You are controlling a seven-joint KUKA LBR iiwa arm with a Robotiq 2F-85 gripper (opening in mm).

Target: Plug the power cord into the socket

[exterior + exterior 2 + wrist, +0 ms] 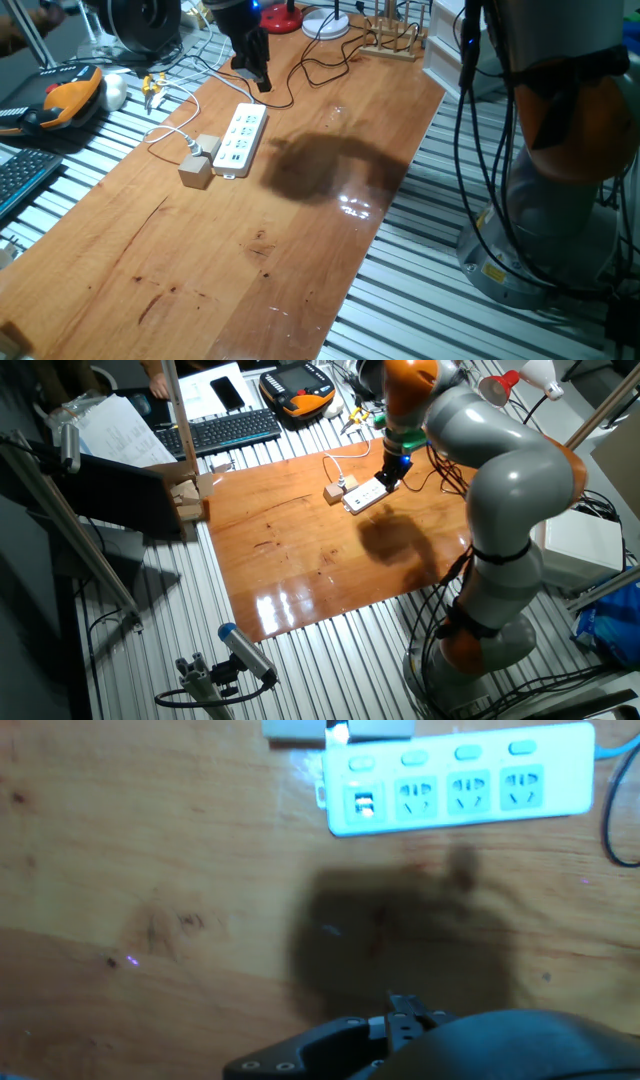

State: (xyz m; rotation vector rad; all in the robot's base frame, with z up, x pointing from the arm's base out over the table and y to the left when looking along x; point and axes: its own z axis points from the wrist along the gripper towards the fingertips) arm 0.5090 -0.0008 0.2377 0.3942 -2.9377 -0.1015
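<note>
The socket, a long white power strip point(240, 140), lies on the wooden table, and also shows in the other fixed view point(365, 495) and at the top of the hand view point(455, 780). The power cord point(165, 135), thin and white, loops to the strip's left. Its end lies by two tan blocks point(198, 170) at the strip's near end. My gripper point(260, 82) hangs above the table just beyond the strip's far end. Its dark fingers look closed, with nothing seen between them. The strip's pale lead point(290, 95) runs off behind it.
An orange teach pendant point(70, 95) and a keyboard point(20, 175) lie left of the table. A red lamp base point(280, 15) and a wooden rack point(390, 40) stand at the far end. The arm's base point(560, 200) is on the right.
</note>
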